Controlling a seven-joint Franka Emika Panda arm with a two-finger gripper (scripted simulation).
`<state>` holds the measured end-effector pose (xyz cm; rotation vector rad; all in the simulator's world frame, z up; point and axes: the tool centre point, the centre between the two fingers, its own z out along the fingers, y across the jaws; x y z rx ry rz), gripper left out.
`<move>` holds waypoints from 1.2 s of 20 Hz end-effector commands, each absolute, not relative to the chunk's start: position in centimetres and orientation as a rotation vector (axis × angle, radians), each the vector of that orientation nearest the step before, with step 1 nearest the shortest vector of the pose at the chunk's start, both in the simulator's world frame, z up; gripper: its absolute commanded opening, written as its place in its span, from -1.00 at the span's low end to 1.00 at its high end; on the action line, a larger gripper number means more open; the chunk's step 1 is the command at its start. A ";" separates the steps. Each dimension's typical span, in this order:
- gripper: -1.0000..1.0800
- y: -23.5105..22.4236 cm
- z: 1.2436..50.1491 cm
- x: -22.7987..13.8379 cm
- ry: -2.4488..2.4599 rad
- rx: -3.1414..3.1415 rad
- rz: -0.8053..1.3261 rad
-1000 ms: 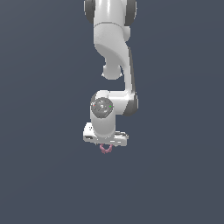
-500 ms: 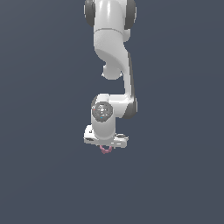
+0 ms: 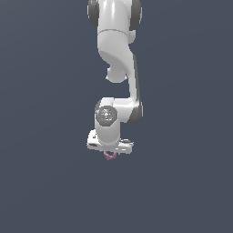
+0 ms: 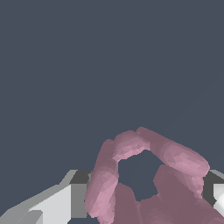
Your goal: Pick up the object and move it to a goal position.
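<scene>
Arm: my white arm (image 3: 119, 68) comes down from the top of the exterior view, bends at a round joint, and ends in the broad white hand just under it.

Fingers: my fingers (image 3: 109, 154) point downward beneath the hand. In the wrist view one grey and white finger (image 4: 65, 201) shows on one side of the pink ring and a second finger (image 4: 215, 188) on the other side, both touching it, so they are closed in on it with only its width between them.

Object: the object (image 3: 109, 155), a small dusty-pink lumpy ring, sits between my fingers and rests, not yet lifted, just below the hand. In the exterior view only its lower curve peeks out, much narrower than the hand. In the wrist view the ring (image 4: 144, 175) fills the near part of the picture, its knobbly segments circling a dark hole.

Surroundings: plain dark blue-grey all around in both views; I cannot tell where any counter lies.
</scene>
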<state>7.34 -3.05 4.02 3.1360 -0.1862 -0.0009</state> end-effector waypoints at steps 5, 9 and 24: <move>-1.00 -2.8 5.4 7.2 -0.186 3.136 0.000; -1.00 -2.4 7.4 6.9 -0.186 3.136 0.000; -1.00 0.5 22.8 5.2 -0.187 3.136 0.000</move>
